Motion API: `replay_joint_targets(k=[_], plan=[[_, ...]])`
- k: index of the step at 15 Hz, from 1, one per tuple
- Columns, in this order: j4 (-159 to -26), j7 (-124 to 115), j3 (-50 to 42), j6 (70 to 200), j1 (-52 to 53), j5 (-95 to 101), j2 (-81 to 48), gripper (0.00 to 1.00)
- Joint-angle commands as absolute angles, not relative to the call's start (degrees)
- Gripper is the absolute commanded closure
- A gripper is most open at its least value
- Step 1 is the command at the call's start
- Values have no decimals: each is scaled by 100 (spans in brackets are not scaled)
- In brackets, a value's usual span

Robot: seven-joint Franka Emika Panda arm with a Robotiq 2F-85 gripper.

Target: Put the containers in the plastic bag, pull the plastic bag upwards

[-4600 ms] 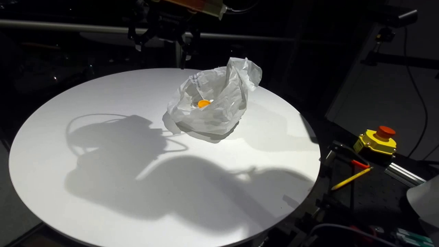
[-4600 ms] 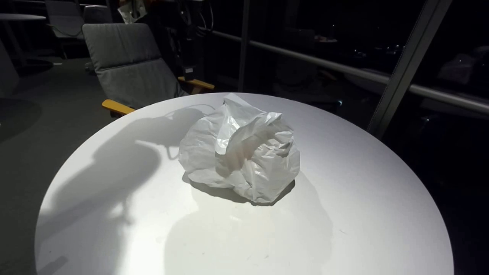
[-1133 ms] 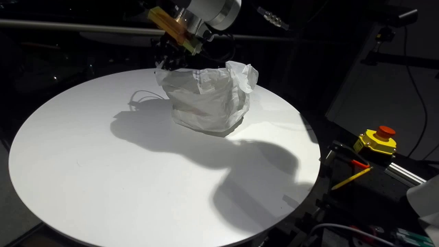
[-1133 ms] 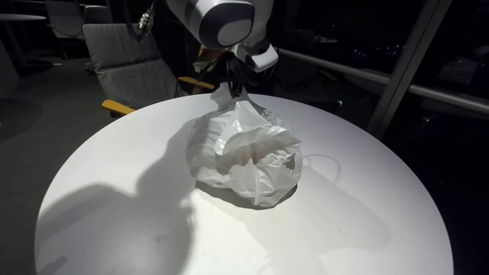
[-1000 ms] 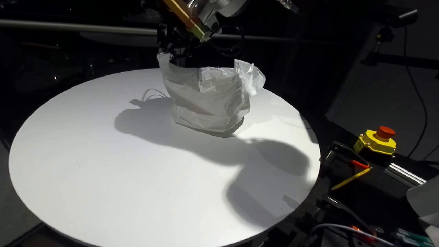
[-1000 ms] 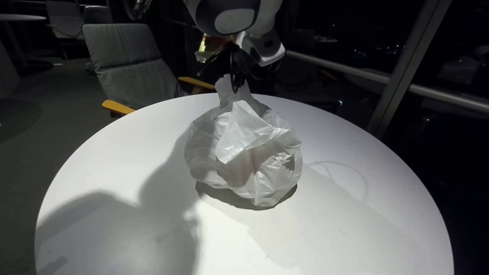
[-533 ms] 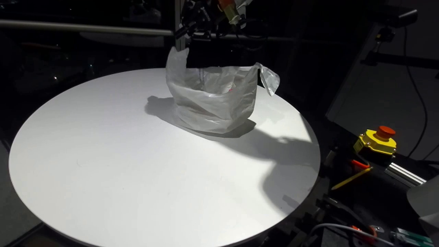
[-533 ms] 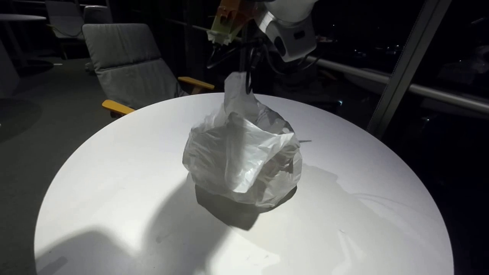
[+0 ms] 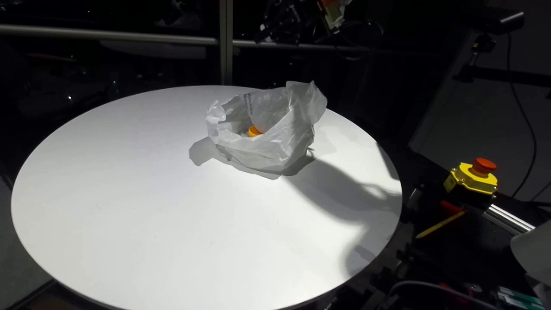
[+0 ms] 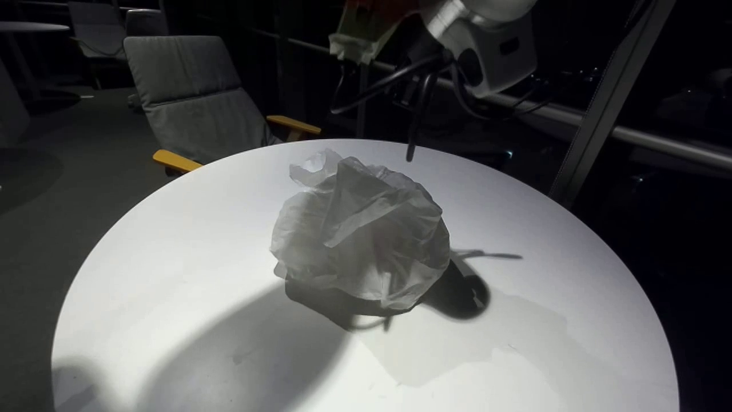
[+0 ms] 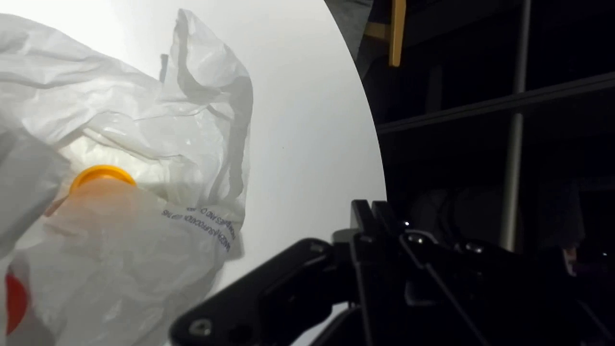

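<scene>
One clenched tool (image 11: 371,214), one plastic bag (image 9: 269,149) resting on the worktop (image 9: 172,224)

I have the tool clenched, its two fingertips side by side in my wrist view. It is clear of the bag: in both exterior views, white surface or dark background shows between them. In an exterior view I see the white arm (image 10: 496,57) coming in from the top.

The plastic bag, thin whitish film full of soft folds, rests on the round white worktop. In an exterior view it sits nearer the right-hand edge than the left, its mouth facing up, with a peak of film standing on the right side of the opening. Through that mouth I can see the orange tub (image 9: 254,131), inside the bag. My wrist view gives me the tub's rim as a bright ring partly covered by film. A red cap (image 11: 16,302) shows there too, cut off by the picture's left border; I cannot tell how it sits. Dark lettering (image 11: 199,223) is printed on the film, "SUFFOCATION" legible in it.

Past the right-hand edge of the worktop, in an exterior view, I have an emergency-stop box (image 9: 472,180), a yellow pencil (image 9: 441,224) and a ribbed metal bar (image 9: 509,218). In an exterior view a grey chair (image 10: 186,86) with wooden armrests (image 10: 174,161) stands beyond the far edge.
</scene>
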State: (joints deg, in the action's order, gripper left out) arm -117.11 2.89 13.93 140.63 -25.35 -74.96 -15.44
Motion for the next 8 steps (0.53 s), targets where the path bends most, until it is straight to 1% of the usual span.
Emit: replay_joint_targets(k=[1, 3, 6, 7, 8], plan=[[-12385, -769, 333, 13640, -1623, -6343, -265, 93], [-12650, -1513, 51, 13602, -1271, -5292, 202, 91], [-12853, -2751, -16, 13666, -945, -3759, 775, 90], [-12836, -3164, 449, 13502, -1363, -3253, 956, 90], [-12761, -3612, 643, 13291, -1456, -2716, 1137, 90]])
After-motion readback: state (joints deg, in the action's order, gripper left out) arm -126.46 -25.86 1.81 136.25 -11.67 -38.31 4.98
